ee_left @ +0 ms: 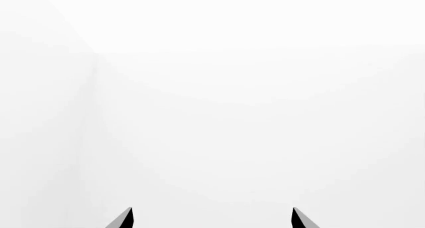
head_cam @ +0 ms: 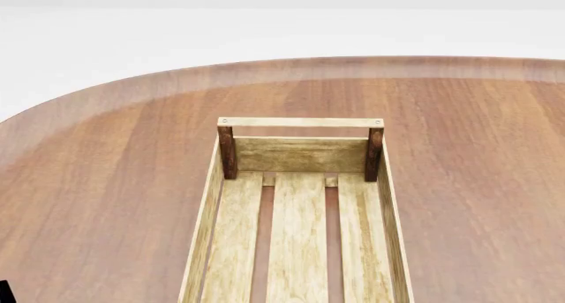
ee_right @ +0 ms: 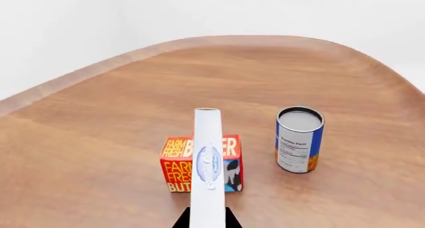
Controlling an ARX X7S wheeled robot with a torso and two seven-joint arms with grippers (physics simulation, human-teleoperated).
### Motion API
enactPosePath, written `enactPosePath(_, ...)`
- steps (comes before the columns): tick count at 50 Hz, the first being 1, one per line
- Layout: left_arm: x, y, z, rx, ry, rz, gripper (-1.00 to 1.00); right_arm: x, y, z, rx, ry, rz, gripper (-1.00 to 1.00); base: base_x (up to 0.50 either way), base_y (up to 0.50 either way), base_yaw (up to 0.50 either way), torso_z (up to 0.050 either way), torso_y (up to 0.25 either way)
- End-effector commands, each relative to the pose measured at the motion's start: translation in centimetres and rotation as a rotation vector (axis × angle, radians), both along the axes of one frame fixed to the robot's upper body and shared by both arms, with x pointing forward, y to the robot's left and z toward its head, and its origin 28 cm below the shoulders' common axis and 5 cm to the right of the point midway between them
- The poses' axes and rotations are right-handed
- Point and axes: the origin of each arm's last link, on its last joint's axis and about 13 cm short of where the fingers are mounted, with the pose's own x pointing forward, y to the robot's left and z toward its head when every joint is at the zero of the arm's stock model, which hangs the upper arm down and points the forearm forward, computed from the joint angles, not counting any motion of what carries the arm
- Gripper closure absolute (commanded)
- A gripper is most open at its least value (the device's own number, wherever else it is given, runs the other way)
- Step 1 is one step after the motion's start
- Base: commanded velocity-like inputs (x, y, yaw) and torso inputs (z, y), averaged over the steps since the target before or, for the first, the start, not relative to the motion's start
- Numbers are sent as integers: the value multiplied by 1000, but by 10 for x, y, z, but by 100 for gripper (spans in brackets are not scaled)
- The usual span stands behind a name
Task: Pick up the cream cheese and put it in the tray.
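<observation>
In the right wrist view the cream cheese (ee_right: 207, 163), a flat white box with a blue oval logo, stands on edge between the dark fingertips of my right gripper (ee_right: 206, 219), which is shut on it above the table. The tray (head_cam: 301, 155), a long light-wood slatted crate with dark brown corner posts, lies in the middle of the head view with nothing in it. My left gripper (ee_left: 212, 218) is open, and only white wall shows between its two fingertips. Neither gripper is over the tray in the head view.
A red-orange butter box (ee_right: 176, 164) stands on the table behind the held cream cheese. A blue-and-orange can (ee_right: 299, 139) stands beside it. The wooden table (head_cam: 106, 184) has a rounded far edge with white floor beyond.
</observation>
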Motion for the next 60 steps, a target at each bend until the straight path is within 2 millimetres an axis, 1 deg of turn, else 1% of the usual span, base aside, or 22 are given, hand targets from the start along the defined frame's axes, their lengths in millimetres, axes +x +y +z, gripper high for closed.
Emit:
enactPosePath(1,0,0,1,0,1,-1,-100,5,6,24,-93,-57,52,100,0,0,0,0,0)
enactPosePath(9,1,0,1,-1,2,-5,-100,12,8,32,-110,-74,96,100,0,0,0,0,0)
enactPosePath(13,1,0,2,-2,4,-7,-100,16,10,34,-177,-116,130,100,0,0,0,0,3)
enactPosePath(15,1,0,2,-3,3,-11,-100,18,11,35,-134,-130,211,100,0,0,0,0,0)
enactPosePath(16,1,0,2,-3,3,-11,-100,21,11,37,-206,-149,194,100,0,0,0,0,0)
enactPosePath(19,1,0,2,-4,4,-13,-100,24,12,39,-189,-153,242,100,0,0,0,0,0)
enactPosePath(20,1,0,2,-3,5,-12,-100,27,12,41,-219,-163,256,100,0,0,0,0,0)
enactPosePath(25,1,0,3,-4,5,-15,-100,34,11,48,-257,-186,295,100,0,0,0,0,0)
enactPosePath(27,1,0,3,-4,8,-14,-100,36,10,52,-292,-226,340,100,0,0,0,0,0)
enactPosePath(29,1,0,3,-7,10,-14,-100,38,10,53,-362,-252,379,100,0,0,0,0,0)
enactPosePath(31,0,0,3,-7,10,-13,-100,40,9,56,-341,-281,447,100,0,0,0,0,0)
enactPosePath(33,0,0,2,-9,10,-12,-100,40,9,58,-375,-304,472,100,0,0,0,0,0)
enactPosePath(34,0,0,2,-8,10,-12,-100,41,9,59,-373,-311,485,100,0,0,0,0,10)
enactPosePath(35,0,0,3,-9,9,-10,-100,41,10,61,-364,-331,539,100,0,0,0,0,0)
enactPosePath(37,0,0,3,-9,7,-10,-100,41,10,63,-382,-342,568,100,0,0,0,0,0)
enactPosePath(39,0,0,3,-9,8,-10,-100,41,10,65,-325,-372,651,100,0,0,0,0,0)
enactPosePath(44,1,0,2,-10,14,-13,-100,43,10,71,-343,-379,710,100,0,0,0,0,0)
enactPosePath(46,1,0,2,-11,14,-14,-100,42,10,74,-315,-388,784,100,0,0,0,0,0)
enactPosePath(48,1,0,2,-10,14,-14,-100,43,10,75,-329,-386,820,100,0,0,0,0,0)
enactPosePath(52,1,1,1,-12,18,-11,-100,46,9,81,-297,-407,894,100,0,0,0,0,0)
enactPosePath(58,2,0,1,-12,19,-12,-100,49,9,87,-317,-396,1027,100,0,0,0,0,2)
enactPosePath(60,2,0,0,-12,24,-8,-100,49,9,88,-319,-402,1047,100,0,0,0,0,0)
